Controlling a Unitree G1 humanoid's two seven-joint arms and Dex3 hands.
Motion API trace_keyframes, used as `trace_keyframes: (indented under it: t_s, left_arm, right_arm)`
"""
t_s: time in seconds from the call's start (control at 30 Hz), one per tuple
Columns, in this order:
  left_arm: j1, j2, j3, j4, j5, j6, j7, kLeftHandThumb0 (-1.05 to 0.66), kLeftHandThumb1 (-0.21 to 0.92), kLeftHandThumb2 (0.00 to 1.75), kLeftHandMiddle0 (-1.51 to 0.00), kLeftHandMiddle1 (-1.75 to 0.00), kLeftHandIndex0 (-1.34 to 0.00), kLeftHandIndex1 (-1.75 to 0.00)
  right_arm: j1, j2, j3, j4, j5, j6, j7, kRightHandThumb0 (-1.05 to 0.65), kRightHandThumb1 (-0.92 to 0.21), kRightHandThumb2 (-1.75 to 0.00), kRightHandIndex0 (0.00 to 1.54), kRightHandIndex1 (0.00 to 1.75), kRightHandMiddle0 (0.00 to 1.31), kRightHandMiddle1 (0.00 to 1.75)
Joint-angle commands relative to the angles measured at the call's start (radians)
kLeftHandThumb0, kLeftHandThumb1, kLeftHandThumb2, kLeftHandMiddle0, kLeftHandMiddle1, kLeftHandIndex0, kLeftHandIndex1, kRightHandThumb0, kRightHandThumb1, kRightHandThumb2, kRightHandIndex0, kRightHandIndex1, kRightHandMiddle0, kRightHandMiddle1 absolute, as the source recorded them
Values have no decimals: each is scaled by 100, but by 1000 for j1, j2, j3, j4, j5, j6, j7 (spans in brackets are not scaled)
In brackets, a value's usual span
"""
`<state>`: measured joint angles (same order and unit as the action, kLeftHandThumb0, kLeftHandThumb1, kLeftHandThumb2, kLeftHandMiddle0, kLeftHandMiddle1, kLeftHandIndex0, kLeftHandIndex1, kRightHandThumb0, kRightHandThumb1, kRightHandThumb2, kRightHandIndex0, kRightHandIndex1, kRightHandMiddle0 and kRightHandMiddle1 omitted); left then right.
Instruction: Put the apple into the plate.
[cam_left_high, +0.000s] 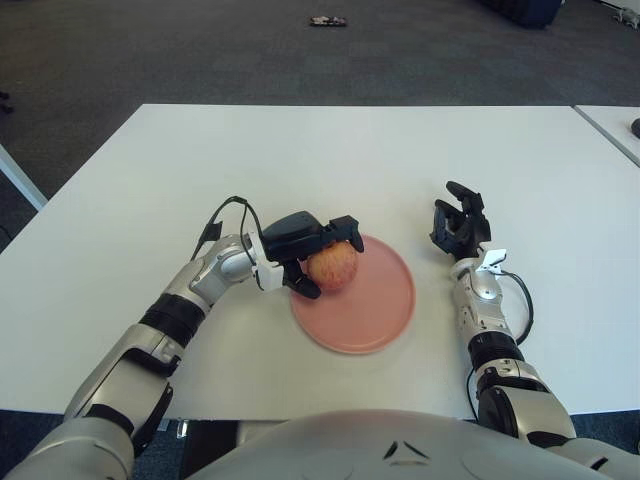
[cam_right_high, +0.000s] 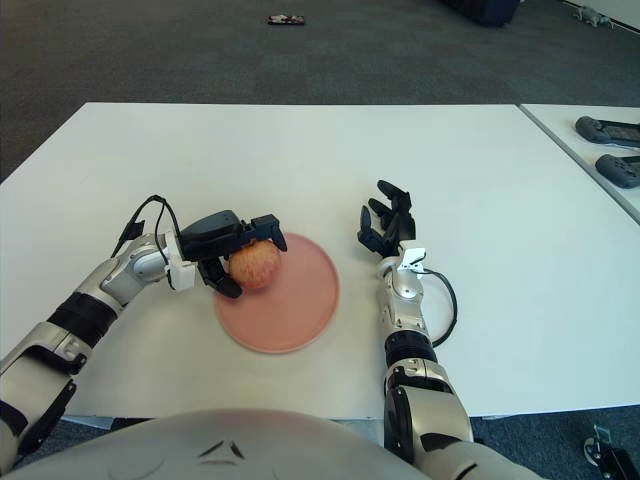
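Nearest my camera, the robot's grey torso fills the bottom edge, and from it my left hand (cam_left_high: 300, 250) reaches in over the far-left rim of the pink plate (cam_left_high: 375, 305), its dark fingers (cam_left_high: 343, 229) curled round the apple (cam_left_high: 333, 267) from above and below. I judge this to be the placing step, nearly done: the apple sits over the left part of the plate, though I cannot tell whether it already touches the plate's surface or hangs just above it. What the next move calls for, as I read it, is a small lowering if any gap remains, then spreading the fingers and drawing the hand back to the left without rolling the fruit off the shallow rim. My right hand (cam_left_high: 459, 226) shows idle just to the right of the plate, fingers spread and holding nothing, apart from the rim and not in the path. On the white desk (cam_left_high: 330, 150) nothing else stands near the plate; two dark handheld controllers (cam_right_high: 610, 150) lie on a neighbouring desk at far right, and a small dark object (cam_left_high: 328, 21) lies on the carpet beyond
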<state>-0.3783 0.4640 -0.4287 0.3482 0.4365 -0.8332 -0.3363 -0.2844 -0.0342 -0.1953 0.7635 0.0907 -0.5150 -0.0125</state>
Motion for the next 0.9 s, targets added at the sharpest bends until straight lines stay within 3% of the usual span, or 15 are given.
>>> trace_keyframes:
  t_s: [0.0, 0.33, 0.87]
  left_arm:
    - [-9, 15, 7, -42, -20, 29, -44, -49, 27, 137, -121, -175, -65, -175]
    - [25, 19, -14, -92, 33, 83, -87, -49, 28, 136, -119, -175, -64, -175]
    - [-26, 3, -29, -6, 242, 21, 57, -49, 27, 138, -120, -175, -65, -175]
  right_arm:
    - [38, 6, 0, 36, 4, 51, -2, -42, -57, -95, 13, 78, 0, 86]
    - [35, 5, -9, 35, 20, 66, 16, -40, -56, -95, 12, 79, 0, 83]
    - [38, 7, -1, 32, 7, 53, -2, -43, -59, -93, 12, 77, 0, 83]
